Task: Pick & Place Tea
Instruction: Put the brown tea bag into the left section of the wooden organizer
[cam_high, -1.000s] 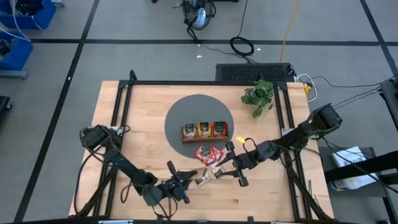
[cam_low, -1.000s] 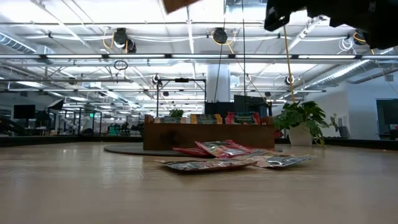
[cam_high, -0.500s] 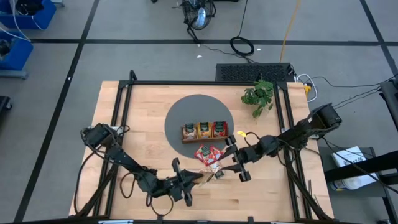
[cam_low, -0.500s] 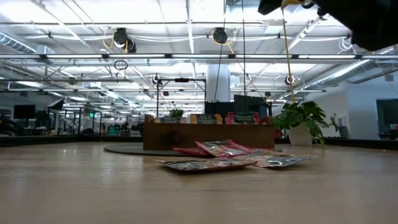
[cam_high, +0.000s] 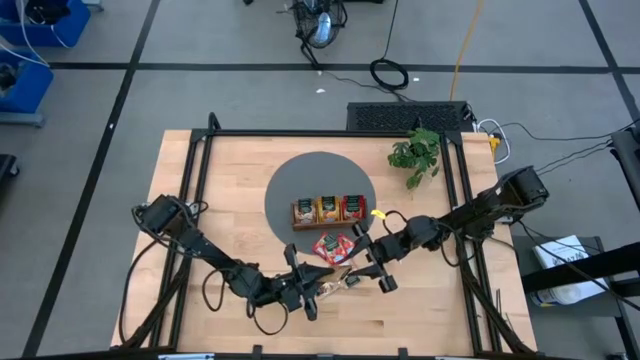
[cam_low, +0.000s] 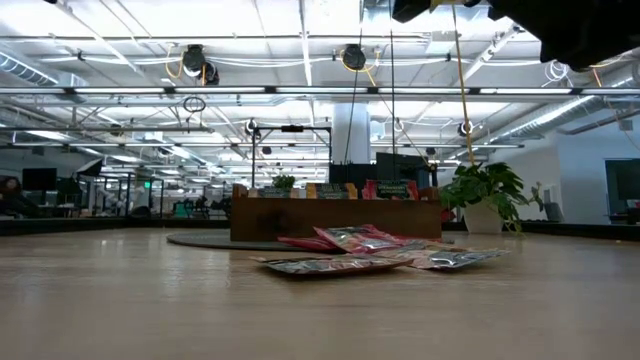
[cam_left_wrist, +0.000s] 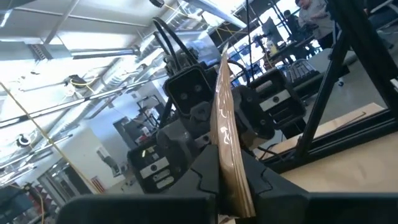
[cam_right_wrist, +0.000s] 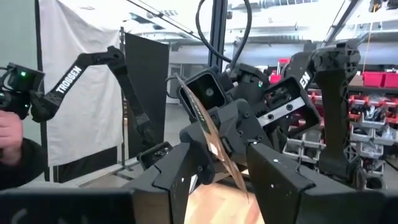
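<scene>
Left gripper (cam_high: 318, 291) pinching one sachet (cam_left_wrist: 225, 134) edge-on, near the tea pile (cam_high: 335, 250) in front of the tray (cam_high: 328, 210), right gripper (cam_high: 368, 262) beside the pile, fingers spread.

I saw the brown three-compartment wooden tray (cam_high: 329, 210) hemmed in on its near side by loose red and green tea sachets (cam_high: 335, 249) and both raised dark arms. A small green potted plant (cam_high: 415, 153) stood well off its far-right side; the tray's left lay open.

A tray (cam_high: 329, 211) sits on the round mat (cam_high: 320, 180) — loose tea sachets (cam_high: 335, 250) before it, plant (cam_high: 415, 153) behind-right.
</scene>
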